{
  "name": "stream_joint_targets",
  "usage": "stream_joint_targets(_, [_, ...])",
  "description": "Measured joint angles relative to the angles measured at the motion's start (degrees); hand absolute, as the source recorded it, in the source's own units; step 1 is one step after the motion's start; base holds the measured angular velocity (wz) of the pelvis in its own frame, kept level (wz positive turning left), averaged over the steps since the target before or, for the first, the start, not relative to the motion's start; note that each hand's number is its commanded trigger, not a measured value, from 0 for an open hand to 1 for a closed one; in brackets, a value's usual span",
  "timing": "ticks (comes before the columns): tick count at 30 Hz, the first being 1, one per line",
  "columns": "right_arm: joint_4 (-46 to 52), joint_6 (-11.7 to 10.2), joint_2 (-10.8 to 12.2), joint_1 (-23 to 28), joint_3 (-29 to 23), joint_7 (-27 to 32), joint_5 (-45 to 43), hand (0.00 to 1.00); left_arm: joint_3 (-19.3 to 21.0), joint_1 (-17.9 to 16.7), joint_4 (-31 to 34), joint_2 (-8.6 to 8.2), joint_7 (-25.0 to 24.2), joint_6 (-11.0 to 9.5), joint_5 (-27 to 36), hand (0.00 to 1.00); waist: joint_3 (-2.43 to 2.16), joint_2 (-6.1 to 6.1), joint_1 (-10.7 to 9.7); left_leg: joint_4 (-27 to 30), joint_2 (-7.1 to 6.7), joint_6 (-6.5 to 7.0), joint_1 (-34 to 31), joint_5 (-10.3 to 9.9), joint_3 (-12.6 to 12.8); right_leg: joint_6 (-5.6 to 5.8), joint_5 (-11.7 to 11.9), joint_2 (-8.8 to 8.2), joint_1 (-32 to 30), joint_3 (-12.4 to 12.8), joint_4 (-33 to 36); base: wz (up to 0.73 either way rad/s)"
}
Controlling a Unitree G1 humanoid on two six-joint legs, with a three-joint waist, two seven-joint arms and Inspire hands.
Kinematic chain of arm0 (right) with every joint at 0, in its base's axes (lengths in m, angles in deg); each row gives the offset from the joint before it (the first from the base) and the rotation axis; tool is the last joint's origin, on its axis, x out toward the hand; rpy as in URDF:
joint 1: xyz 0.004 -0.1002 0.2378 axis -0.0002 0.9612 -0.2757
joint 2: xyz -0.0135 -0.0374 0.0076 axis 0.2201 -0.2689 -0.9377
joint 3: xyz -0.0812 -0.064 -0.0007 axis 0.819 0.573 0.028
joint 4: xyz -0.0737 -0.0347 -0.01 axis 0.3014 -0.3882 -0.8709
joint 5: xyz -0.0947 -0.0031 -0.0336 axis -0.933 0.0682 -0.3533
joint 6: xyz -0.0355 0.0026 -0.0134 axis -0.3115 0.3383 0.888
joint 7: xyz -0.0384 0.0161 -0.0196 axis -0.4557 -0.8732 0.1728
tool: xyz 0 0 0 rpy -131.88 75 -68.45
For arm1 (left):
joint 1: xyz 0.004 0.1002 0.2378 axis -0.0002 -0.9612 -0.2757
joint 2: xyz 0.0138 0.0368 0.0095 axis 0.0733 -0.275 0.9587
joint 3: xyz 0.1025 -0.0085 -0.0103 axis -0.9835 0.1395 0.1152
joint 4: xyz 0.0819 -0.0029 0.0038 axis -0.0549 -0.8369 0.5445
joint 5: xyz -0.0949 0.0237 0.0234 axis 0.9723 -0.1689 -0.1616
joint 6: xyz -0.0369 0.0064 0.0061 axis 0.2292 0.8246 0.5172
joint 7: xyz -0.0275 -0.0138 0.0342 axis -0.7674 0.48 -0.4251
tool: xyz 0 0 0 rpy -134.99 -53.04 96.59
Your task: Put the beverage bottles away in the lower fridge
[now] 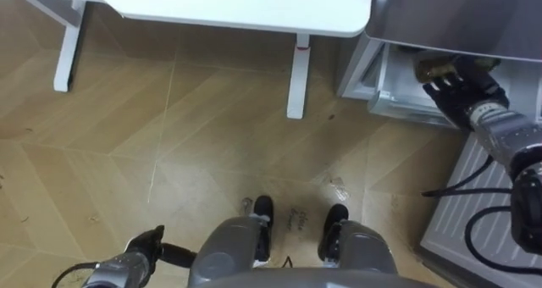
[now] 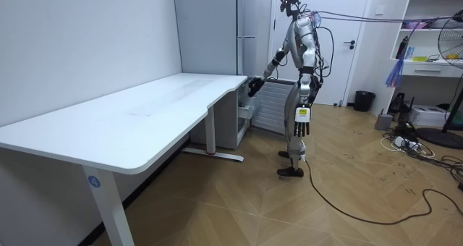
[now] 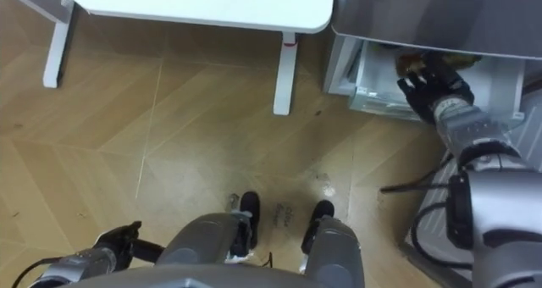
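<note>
**Drink at the mouth of the lower fridge**

The left hand [image 1: 140,252] hangs low and empty, fingers relaxed. Ahead of it and to its right, the white round-cornered desk surface [image 1: 254,4] ends beside the grey steel fridge [image 1: 457,13]. The right hand [image 1: 461,86] reaches into the open lower compartment [image 1: 385,89], and a brown-gold drink container [image 1: 432,66] sits at its fingertips. I cannot tell whether the fingers clasp it, or whether placing is done. Next, the hand must withdraw.
</note>
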Motion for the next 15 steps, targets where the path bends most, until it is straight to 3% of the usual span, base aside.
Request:
stream_joint_targets(1, [-0.01, -0.08, 0.00, 0.66, 0.01, -0.54, -0.19, 0.00, 0.38, -0.01, -0.31, 0.03, -0.01, -0.01, 0.00, 0.00, -0.11, -0.16, 0.01, -0.30, 0.16, 0.00, 0.65, -0.05, 0.13, -0.02, 0.13, 0.19, 0.68, 0.01, -0.42, -0.08])
stream_joint_targets(4, [0.45, -0.46, 0.04, 5.66, 0.10, -2.90, -3.70, 0.00, 2.14, -1.18, -0.55, 0.12, 0.24, -0.77, 0.03, 0.00, -1.07, -0.82, -0.13, -1.60, 0.89, -0.25, 4.40, -0.51, 0.21, -0.09, 0.83, 1.38, 5.11, -0.35, -3.42, -0.06])
stream_joint_targets(6, [0.61, -0.94, 0.14, 9.65, 1.56, -3.15, -4.55, 0.00, 1.97, -1.74, -0.59, 0.18, 0.45, -1.06, 0.17, 0.00, -1.91, -0.91, 0.07, -1.48, 1.62, -0.53, 6.49, -1.31, 0.18, -0.11, 1.38, 2.36, 8.34, -0.42, -5.67, -0.06])
stream_joint_targets(9, [0.80, -1.30, 0.27, 12.46, 2.31, -2.64, -5.78, 0.00, 1.96, -1.75, -0.51, 0.07, 0.95, -1.56, 0.13, 0.00, -2.11, -0.70, -0.84, -1.27, 2.01, -0.70, 7.57, -1.68, 0.21, -0.18, 1.73, 2.90, 10.05, -0.42, -6.62, -0.03])
stream_joint_targets(15, [0.98, -3.65, 3.13, 14.17, 2.31, 0.59, -5.53, 0.00, 1.81, -1.85, -0.41, -0.17, 1.33, -2.83, 1.97, 0.00, -1.85, -0.16, -2.86, -1.65, 2.31, -0.91, 9.51, -1.84, 0.32, -0.26, 1.88, 3.41, 12.01, -0.18, -7.69, -0.03])
